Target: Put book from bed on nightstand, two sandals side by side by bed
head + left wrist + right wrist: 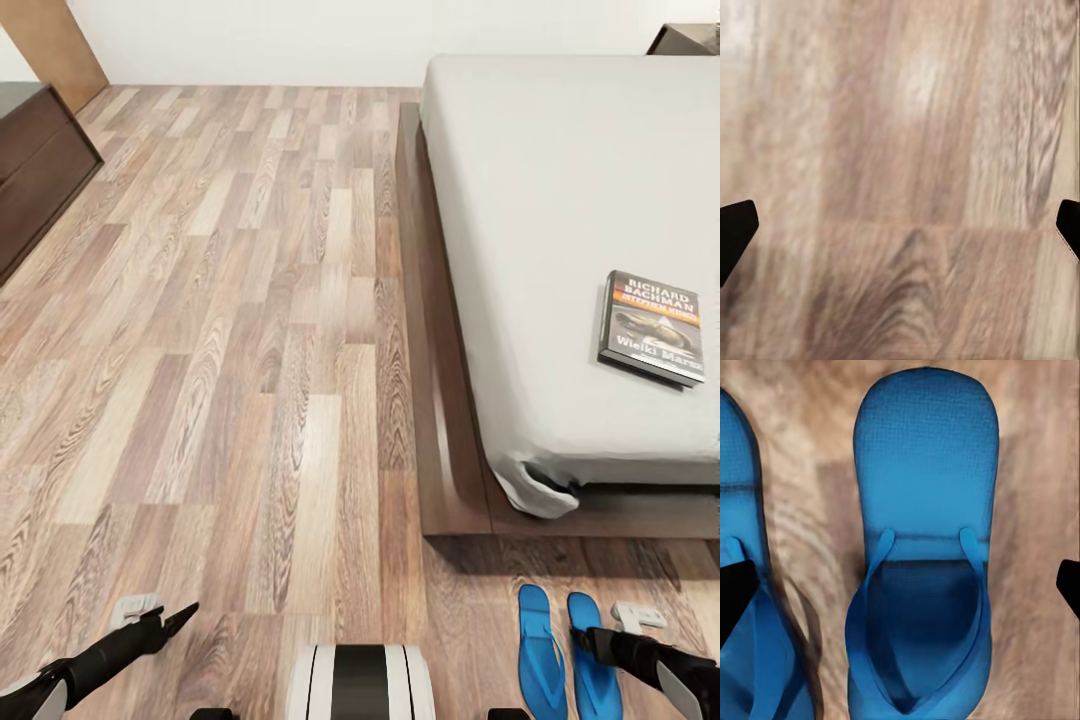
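Both grippers are spread wide and hold nothing: left gripper (900, 225) over wood-plank floor (230, 330), right gripper (900, 585) over two bright blue flip-flops (565, 655) beside the low grey bed (560, 200). Thin dark paperback book (652, 326) lies on it.

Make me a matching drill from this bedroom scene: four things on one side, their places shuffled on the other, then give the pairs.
Things:
1. book
2. sandals
3. dresser
4. left gripper

Places:
A. by the wall, left of the head view
B. on the floor at the foot of the bed
C. on the grey mattress
D. above bare floor planks

Pairs: 1-C, 2-B, 3-A, 4-D
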`<state>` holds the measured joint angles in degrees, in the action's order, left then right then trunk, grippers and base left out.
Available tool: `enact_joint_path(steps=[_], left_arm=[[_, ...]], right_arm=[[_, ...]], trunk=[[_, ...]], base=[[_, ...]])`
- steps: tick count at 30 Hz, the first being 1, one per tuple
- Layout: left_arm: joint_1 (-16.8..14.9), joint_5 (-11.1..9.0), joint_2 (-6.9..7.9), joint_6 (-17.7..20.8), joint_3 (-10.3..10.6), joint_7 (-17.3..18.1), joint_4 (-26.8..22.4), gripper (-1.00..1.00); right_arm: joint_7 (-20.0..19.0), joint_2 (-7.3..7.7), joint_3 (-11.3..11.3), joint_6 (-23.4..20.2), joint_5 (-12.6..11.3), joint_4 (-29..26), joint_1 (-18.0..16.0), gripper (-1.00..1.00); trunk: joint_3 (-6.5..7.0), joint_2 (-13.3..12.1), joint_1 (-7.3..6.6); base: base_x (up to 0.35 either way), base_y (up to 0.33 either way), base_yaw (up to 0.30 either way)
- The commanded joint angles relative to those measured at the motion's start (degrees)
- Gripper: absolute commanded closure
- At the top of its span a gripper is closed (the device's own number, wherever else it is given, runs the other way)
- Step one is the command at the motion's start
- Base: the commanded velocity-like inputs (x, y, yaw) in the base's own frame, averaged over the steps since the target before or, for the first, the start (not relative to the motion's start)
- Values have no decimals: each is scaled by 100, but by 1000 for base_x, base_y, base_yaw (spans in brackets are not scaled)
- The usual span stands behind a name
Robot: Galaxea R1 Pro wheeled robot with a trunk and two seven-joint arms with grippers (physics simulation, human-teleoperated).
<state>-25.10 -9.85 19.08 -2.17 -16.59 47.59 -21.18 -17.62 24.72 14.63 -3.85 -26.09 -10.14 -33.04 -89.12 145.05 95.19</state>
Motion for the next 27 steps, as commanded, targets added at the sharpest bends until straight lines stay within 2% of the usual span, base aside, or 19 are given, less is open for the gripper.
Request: enact_joint_path(steps=[1, 6, 7, 9, 10, 11, 12, 13, 14, 19, 20, 22, 23, 27], left_arm=[[-3, 1, 0, -20, 8, 23, 8, -100], [-3, 0, 0, -20, 68, 23, 8, -100], [-3, 0, 0, -20, 71, 23, 8, -100], [-3, 0, 0, -20, 75, 23, 8, -100], [-3, 0, 0, -20, 75, 23, 8, -100], [-3, 0, 0, -20, 76, 23, 8, -100], [-3, 0, 0, -20, 76, 23, 8, -100], [-3, 0, 0, -20, 77, 23, 8, -100], [-3, 0, 0, -20, 77, 23, 8, -100], [-3, 0, -28, -20, 77, 26, 8, -100], [-3, 0, -30, -20, 77, 27, 8, -100], [-3, 0, -28, -20, 72, 36, 8, -100], [-3, 0, -28, -20, 72, 37, 8, -100], [-3, -3, -31, -18, 76, 33, 10, -100]], right_arm=[[-13, 6, 37, 110, -69, 3, 0, -100], [-136, 24, 26, 443, -107, 29, 7, -100], [-325, 37, 23, 463, -115, 37, 7, -100], [-980, 55, 18, 485, -147, 74, 11, -100], [-1178, 58, 17, 488, -165, 102, 12, -100], [-1584, 62, 16, 492, -224, 189, 14, -100], [-1779, 63, 16, 494, -268, 254, 15, -100], [-2276, 65, 11, 498, -450, 505, 16, -100], [-2515, 70, 9, 502, -624, 704, 16, -100], [-3103, 73, 6, 646, -1281, 1171, 17, -100], [-3199, 73, 6, 664, -1329, 1197, 17, -100], [-3704, 81, 6, 723, -1482, 1381, 17, -100], [-3821, 89, 5, 734, -1512, 1423, 17, -100], [-3975, 100, 5, 749, -1552, 1478, 17, -100]], trunk=[[20, 0, -3], [131, -7, -16], [153, -8, -19], [197, -11, -24], [219, -12, -26], [241, -14, -29], [264, -15, -32], [286, -16, -34], [308, -18, -37], [419, -24, -50], [441, -26, -52], [485, -28, -57], [507, -30, -60], [596, -35, -70]], base=[[0, 0, 0], [0, 0, 0], [0, 0, 0], [0, 0, 0], [0, 0, 0], [0, 0, 0], [0, 0, 0], [0, 0, 0], [0, 0, 0], [0, 0, 0], [0, 0, 0], [0, 0, 0], [0, 0, 0], [0, 0, 0]])
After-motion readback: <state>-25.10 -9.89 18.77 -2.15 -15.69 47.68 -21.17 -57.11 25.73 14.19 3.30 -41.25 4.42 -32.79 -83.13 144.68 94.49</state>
